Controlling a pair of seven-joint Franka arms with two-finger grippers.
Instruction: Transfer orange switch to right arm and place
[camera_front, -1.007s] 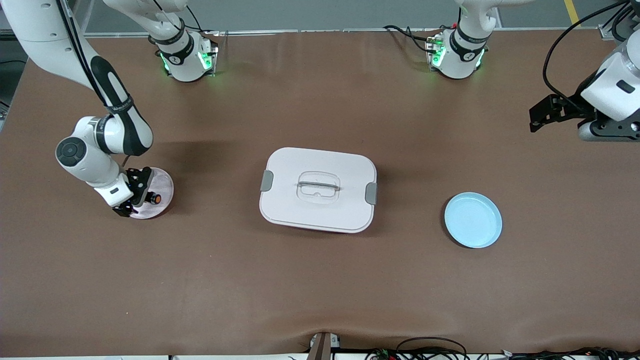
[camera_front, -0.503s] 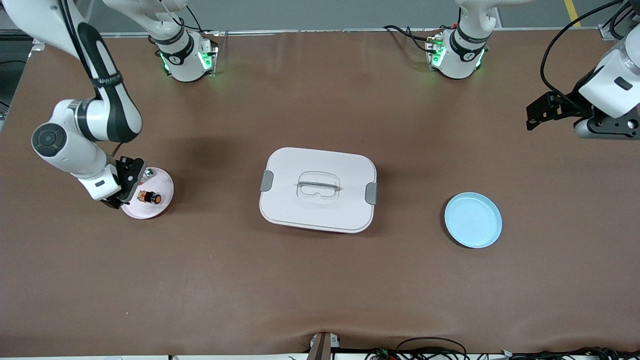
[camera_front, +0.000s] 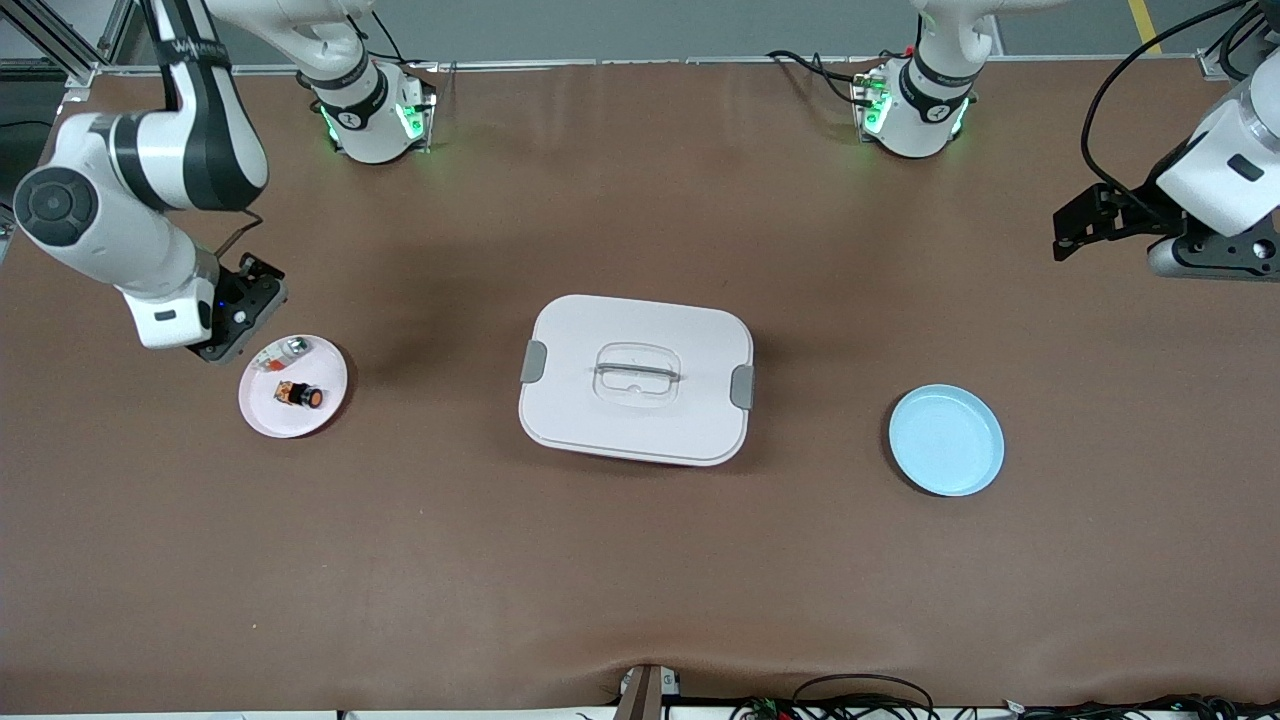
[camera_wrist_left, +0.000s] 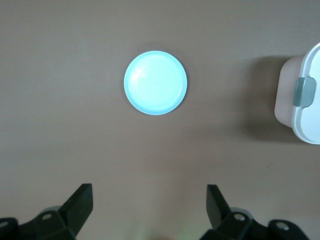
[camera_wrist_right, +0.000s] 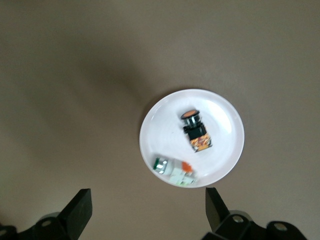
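The orange switch (camera_front: 299, 395), a tiny black block with a round orange cap, lies on its side on the small pink-white plate (camera_front: 282, 420) toward the right arm's end of the table. It also shows in the right wrist view (camera_wrist_right: 194, 129) on the plate (camera_wrist_right: 225, 135). My right gripper (camera_front: 240, 315) is open and empty, up over the bare table just off the plate's rim; in its wrist view (camera_wrist_right: 147, 215) the jaws stand wide apart. My left gripper (camera_front: 1085, 220) is open and empty, waiting high over the left arm's end; its wrist view (camera_wrist_left: 150, 210) shows wide jaws.
A small clear-and-white part (camera_front: 278, 356) shares the plate with the switch (camera_wrist_right: 176, 171). A closed white lidded box (camera_front: 636, 378) with grey clips sits mid-table. A light blue plate (camera_front: 946, 440) lies toward the left arm's end (camera_wrist_left: 155, 82).
My right gripper has let go of the orange switch on the pink-white plate, risen and drawn back off the plate. The switch stays lying there. The left arm shifted slightly.
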